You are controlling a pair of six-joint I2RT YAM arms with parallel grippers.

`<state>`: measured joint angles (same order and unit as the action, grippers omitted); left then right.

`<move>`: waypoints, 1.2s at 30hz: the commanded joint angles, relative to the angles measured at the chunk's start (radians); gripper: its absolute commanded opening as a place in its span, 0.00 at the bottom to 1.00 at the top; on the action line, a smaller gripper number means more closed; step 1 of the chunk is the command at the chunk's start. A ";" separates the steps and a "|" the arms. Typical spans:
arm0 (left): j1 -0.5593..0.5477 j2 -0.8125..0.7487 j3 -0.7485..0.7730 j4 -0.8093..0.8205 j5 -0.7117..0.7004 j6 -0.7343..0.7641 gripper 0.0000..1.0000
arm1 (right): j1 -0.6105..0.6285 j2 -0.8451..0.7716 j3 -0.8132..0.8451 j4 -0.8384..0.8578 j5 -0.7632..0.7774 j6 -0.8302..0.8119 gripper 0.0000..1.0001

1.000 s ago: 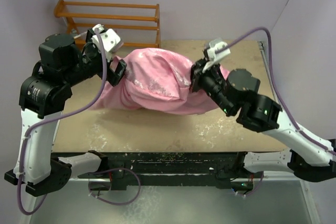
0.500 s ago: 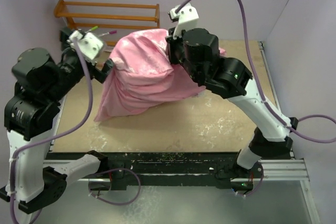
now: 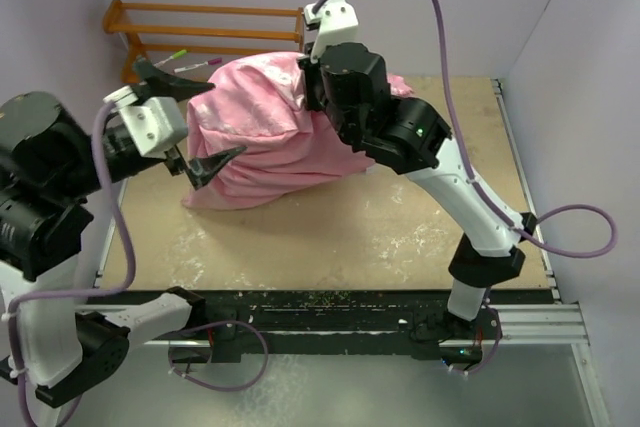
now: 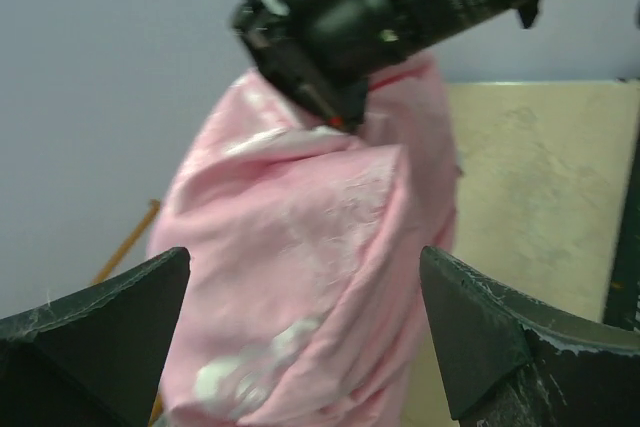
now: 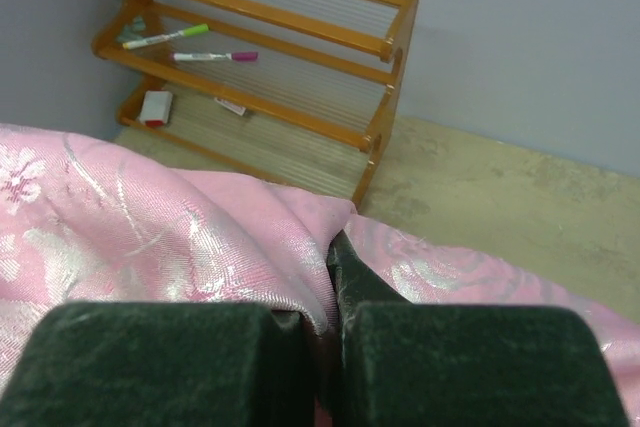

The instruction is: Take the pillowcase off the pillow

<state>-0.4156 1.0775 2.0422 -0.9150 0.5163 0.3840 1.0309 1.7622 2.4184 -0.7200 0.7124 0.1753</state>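
Note:
The shiny pink pillowcase [image 3: 262, 137] with paler rose prints bulges over the pillow, which is fully hidden inside it. The bundle is lifted at its far end and hangs to the table at the left. My right gripper [image 3: 312, 85] is shut on a fold of the pillowcase [image 5: 200, 237] at its top. My left gripper [image 3: 195, 127] is open and empty, its jaws spread wide on either side of the bundle's left end [image 4: 310, 277], clear of the fabric.
A wooden rack [image 3: 200, 37] stands at the back left, holding markers [image 5: 170, 37] and a small eraser [image 5: 155, 107]. The tan tabletop [image 3: 400, 237] spreads in front of and right of the bundle. The right arm reaches high over the table's middle.
My left gripper has stayed open and moved higher. My right gripper has lifted the bundle's top a little further left.

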 commanded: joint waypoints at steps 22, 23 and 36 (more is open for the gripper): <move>-0.002 -0.015 -0.431 0.132 -0.254 0.421 0.82 | -0.012 -0.051 -0.117 0.392 -0.675 0.201 0.00; -0.002 -0.009 -0.427 0.133 -0.261 0.411 0.70 | -0.017 -0.072 -0.146 0.411 -0.694 0.209 0.00; -0.002 0.080 -0.336 0.184 -0.332 0.211 0.00 | -0.147 -0.458 -0.670 0.547 -0.723 0.276 0.68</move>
<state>-0.4194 1.1439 1.6230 -0.8246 0.2398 0.6716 0.8932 1.4536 1.9198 -0.3061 -0.0204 0.4461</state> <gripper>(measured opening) 0.028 0.603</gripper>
